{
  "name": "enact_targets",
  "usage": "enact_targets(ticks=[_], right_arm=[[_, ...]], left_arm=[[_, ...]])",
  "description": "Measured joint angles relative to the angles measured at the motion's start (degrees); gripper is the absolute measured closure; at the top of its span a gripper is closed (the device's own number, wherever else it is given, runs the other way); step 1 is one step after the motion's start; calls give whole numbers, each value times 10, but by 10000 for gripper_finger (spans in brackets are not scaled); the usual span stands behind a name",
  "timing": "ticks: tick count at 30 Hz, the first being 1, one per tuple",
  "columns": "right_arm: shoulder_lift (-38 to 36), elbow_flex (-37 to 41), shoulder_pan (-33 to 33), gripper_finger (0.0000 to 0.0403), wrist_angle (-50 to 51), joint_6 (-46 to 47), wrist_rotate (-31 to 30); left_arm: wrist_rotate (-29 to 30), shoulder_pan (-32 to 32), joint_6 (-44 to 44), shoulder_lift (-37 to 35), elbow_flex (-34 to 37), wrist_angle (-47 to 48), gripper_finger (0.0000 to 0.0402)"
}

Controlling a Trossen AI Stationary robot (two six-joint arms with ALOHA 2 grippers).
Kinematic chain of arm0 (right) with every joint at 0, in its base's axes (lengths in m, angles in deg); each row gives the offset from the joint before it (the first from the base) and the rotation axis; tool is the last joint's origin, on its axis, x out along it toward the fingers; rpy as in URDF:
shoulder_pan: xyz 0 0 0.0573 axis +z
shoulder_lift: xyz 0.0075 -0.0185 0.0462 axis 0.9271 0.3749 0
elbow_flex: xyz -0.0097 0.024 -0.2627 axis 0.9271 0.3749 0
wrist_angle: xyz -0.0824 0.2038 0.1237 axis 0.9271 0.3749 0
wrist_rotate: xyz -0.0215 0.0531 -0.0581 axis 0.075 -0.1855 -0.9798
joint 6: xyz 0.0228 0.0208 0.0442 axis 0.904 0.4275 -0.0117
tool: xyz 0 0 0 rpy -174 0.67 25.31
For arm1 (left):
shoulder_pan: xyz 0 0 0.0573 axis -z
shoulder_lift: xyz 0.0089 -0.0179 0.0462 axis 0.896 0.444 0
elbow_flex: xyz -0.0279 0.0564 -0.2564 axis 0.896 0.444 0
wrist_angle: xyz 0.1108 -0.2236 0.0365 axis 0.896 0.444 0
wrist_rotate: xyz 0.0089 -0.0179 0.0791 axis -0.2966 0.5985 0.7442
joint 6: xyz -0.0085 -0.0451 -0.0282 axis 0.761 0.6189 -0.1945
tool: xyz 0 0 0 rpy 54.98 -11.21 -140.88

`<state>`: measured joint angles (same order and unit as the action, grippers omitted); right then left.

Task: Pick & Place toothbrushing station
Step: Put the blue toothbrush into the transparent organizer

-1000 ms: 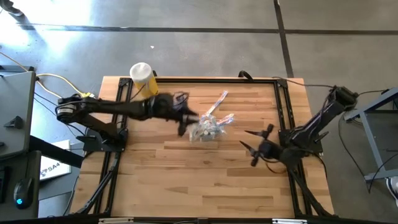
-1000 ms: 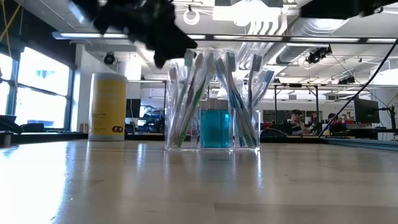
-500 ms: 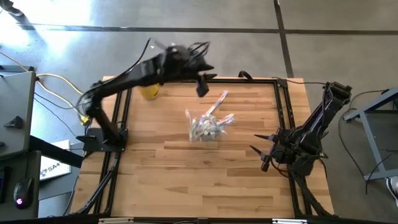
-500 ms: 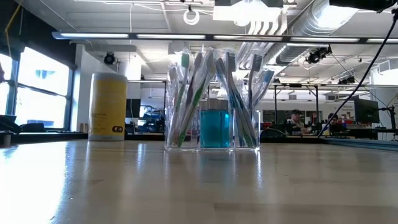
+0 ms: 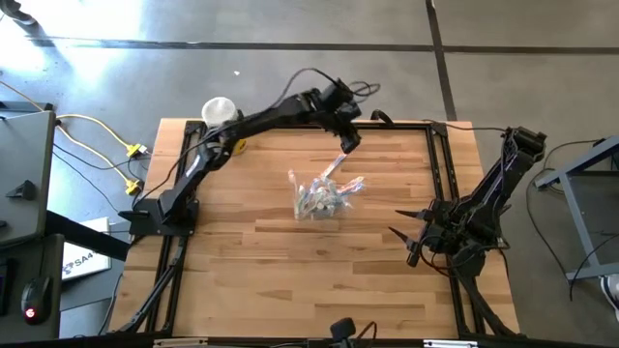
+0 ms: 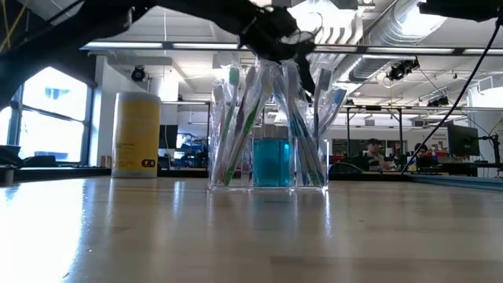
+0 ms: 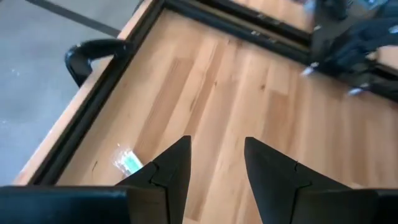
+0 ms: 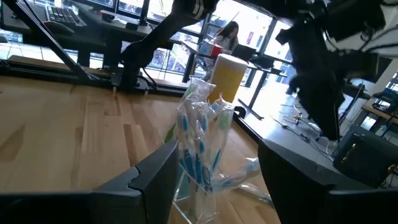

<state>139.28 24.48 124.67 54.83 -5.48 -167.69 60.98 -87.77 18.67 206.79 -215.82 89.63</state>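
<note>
Clear container [image 5: 319, 201] stands upright near mid-table, a bit toward 12 o'clock. It's packed w/ toothbrushes [image 6: 244, 118], handles fanning up and out; teal block at the centre in low view. One wrapped brush [image 5: 340, 157] sticks out toward 1 o'clock, another bundle [image 5: 352, 184] toward 3 o'clock. Nothing grips the container.

Left gripper [image 5: 350, 135] hangs in the air at about 12–1 o'clock from the container, above the sticking-out brush tip, near the far table edge. Its fingers [image 7: 174, 165] are spread w/ a clear gap, nothing between them; wrist view looks down on bare wood [image 7: 261, 106] and a small teal-white bit [image 7: 127, 162] by the frame.

Right gripper [image 5: 411, 237] hangs in the air at 4 o'clock from the container, well apart, by the right frame rail. Fingers [image 8: 155, 174] spread, empty, pointed at the container.

Yellow bottle [image 5: 221, 114], white cap, at 10 o'clock corner, partly under the left arm.
</note>
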Motion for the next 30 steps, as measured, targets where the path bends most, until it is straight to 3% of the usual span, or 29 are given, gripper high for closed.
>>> enact_targets(ticks=[10, 22, 30], right_arm=[[0, 0, 0, 190, 39, 34, 0], [0, 0, 0, 190, 39, 47, 11], [0, 0, 0, 190, 41, 47, 18]], left_arm=[[33, 7, 41, 75, -2, 2, 256], [157, 20, 50, 118, -1, 16, 256], [170, 24, 49, 128, 0, 14, 256]])
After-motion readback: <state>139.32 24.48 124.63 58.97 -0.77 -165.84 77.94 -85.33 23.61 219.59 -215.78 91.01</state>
